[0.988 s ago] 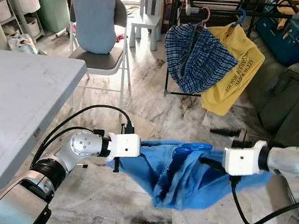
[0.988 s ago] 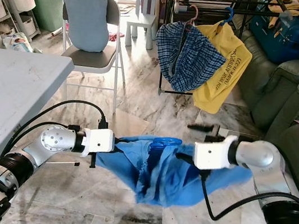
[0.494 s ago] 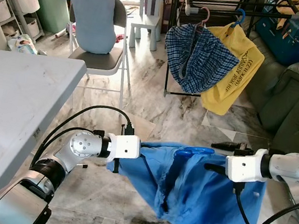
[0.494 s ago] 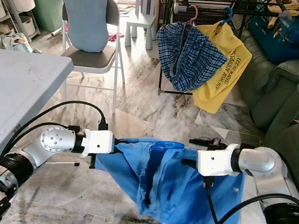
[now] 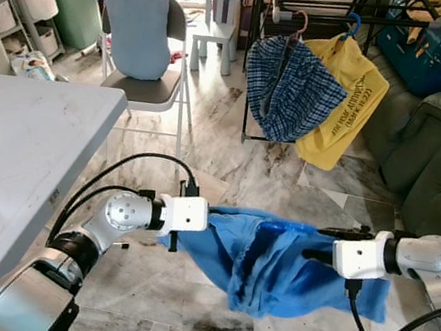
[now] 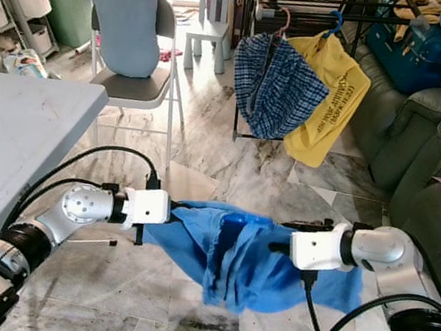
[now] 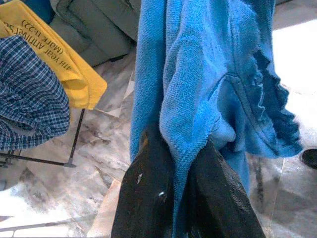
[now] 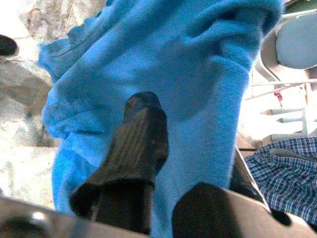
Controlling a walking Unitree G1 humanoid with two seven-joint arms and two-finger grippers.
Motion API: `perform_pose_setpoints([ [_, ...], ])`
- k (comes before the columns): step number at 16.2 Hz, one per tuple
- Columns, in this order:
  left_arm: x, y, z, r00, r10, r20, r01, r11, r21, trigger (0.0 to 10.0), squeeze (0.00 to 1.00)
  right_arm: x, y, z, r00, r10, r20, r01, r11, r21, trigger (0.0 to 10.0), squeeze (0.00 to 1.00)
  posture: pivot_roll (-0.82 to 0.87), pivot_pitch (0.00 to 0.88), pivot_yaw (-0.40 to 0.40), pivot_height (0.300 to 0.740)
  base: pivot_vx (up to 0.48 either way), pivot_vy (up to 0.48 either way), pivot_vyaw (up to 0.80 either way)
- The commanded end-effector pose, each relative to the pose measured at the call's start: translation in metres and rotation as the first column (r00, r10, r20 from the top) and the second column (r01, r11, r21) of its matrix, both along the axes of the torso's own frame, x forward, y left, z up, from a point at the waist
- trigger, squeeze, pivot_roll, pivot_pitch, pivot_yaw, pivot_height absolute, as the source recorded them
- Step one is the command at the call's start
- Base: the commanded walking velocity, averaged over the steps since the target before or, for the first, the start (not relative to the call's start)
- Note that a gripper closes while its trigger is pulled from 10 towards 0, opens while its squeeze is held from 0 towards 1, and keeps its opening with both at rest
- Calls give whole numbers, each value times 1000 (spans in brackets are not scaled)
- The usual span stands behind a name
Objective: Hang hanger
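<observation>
1. Blue garment: soft cloth, matt, fuzzy towelling-like weave, frayed edge in left wrist view.
2. Left tool: black fingers, matt, faintly ribbed.
3. Floor: glossy veined marble tile.
4. Counter: smooth, matt grey.
5. Sofa: green, leathery sheen.

Blue fleecy garment stretched low over pale marble floor between two grippers: left gripper pinched on its left edge, right gripper at its right side beside a blue plastic hanger. Farther off, checked shirt and yellow T-shirt hung from black drying rack. Grey folding chair far left; white table near left; green sofa right.
</observation>
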State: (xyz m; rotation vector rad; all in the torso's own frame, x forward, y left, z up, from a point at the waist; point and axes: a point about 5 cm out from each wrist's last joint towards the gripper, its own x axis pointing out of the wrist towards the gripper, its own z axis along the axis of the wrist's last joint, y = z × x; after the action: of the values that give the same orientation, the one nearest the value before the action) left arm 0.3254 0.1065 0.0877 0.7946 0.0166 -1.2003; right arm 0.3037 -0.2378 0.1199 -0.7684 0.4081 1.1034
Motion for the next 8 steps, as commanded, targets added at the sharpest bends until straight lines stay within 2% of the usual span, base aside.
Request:
perform_pose_setpoints([
  [1,10,0,16,998,27,62,-25,999,-34,0,0,-3,5,-3,999,44,-27,-44,999,0,0,0,-161,0,81,740,0,0,0],
  [8,11,-4,17,997,28,71,-25,999,-46,0,0,0,8,-4,1000,12,19,-12,1000,3,0,0,-163,0,81,740,0,0,0],
])
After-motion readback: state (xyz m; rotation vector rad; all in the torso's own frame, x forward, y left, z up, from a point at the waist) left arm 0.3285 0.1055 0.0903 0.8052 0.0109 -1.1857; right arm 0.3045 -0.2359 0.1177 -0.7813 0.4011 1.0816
